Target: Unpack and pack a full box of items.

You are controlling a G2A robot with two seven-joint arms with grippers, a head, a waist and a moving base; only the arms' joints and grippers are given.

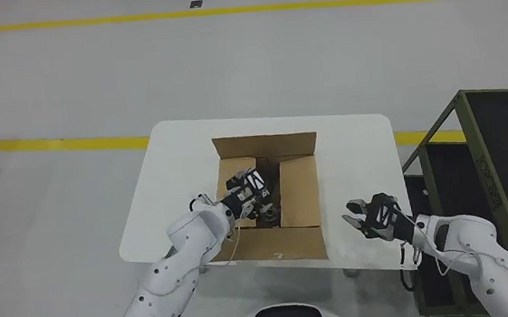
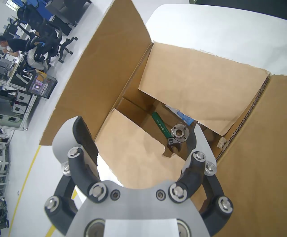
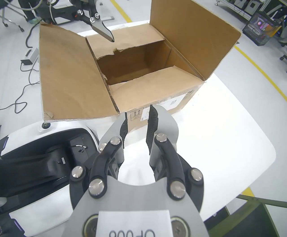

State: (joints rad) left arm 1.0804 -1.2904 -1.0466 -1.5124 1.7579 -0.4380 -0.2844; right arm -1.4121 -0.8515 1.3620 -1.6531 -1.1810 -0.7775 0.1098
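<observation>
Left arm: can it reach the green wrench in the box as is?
Probably yes. The left gripper hangs open over the box, and the gap between the two inner flaps leaves the wrench exposed, though narrowly.

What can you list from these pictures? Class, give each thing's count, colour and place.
box: one, brown cardboard, flaps open, on the table
wrench: one, green handle, inside the box
flange: one, grey metal, inside the box, by the wrench's head
packet: one, white and blue, inside the box, partly under a flap
table: one, white, under the box
cart: one, dark green, beside the table
left gripper: one, grey and black, open, above the box
right gripper: one, grey and black, open, above the table beside the box
</observation>
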